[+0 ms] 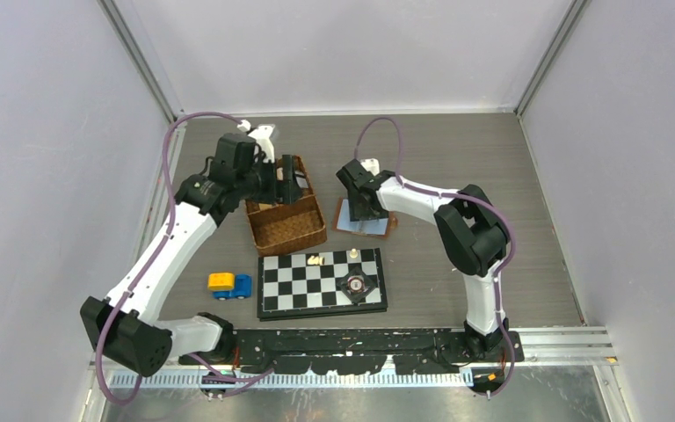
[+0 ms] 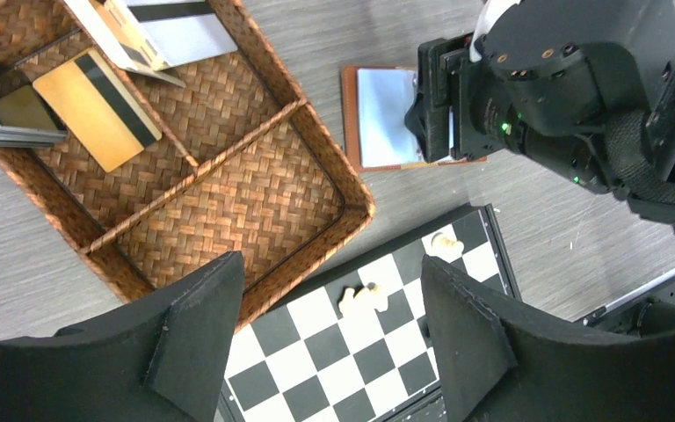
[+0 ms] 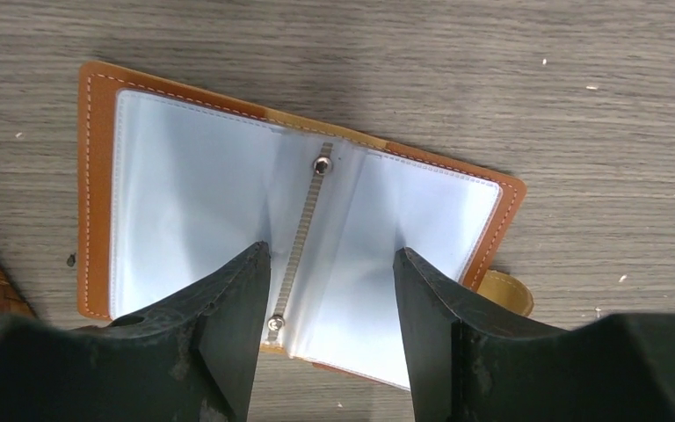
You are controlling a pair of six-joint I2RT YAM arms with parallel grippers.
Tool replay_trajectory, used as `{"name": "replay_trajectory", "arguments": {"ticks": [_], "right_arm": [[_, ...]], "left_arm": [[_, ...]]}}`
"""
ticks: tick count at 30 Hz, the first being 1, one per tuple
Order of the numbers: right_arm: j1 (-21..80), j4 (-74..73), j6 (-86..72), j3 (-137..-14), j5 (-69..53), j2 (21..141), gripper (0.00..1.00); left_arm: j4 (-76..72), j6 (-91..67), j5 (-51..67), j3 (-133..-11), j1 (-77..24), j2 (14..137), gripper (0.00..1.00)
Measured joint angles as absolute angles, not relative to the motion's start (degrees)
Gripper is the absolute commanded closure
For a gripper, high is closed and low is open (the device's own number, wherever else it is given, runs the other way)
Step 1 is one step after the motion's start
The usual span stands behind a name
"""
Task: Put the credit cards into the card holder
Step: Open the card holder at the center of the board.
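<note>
The card holder (image 3: 202,193) lies open on the table, tan leather with pale clear sleeves and a snap tab (image 3: 505,294). It also shows in the top view (image 1: 378,226) and the left wrist view (image 2: 385,119). My right gripper (image 3: 332,255) is open and empty, its fingers straddling the holder's spine close above it; I cannot tell whether they touch. The credit cards lie in the wicker basket (image 2: 316,114): a gold one with a black stripe (image 2: 97,110), a white one with a black stripe (image 2: 180,31) and a stack (image 2: 4,134). My left gripper (image 2: 330,325) is open and empty above the basket's far part.
A chessboard (image 1: 321,281) with a few pale pieces (image 1: 316,260) and a dark round object (image 1: 357,284) lies in front of the basket (image 1: 286,230). A yellow and blue toy truck (image 1: 229,284) sits left of the board. The right arm's wrist (image 2: 571,88) fills the left wrist view's upper right.
</note>
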State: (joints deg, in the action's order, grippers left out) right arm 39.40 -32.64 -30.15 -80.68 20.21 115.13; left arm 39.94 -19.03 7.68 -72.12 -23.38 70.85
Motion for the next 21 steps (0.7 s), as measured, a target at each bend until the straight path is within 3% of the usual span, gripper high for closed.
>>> {"name": "replay_trajectory", "arguments": {"ticks": [21], "right_arm": [[39.13,-40.34,-28.10,-78.81,13.21,107.61,0.38]], "left_arm": [[43.64,-15.77,8.58,-69.52,-19.84,70.83,0.23]]}}
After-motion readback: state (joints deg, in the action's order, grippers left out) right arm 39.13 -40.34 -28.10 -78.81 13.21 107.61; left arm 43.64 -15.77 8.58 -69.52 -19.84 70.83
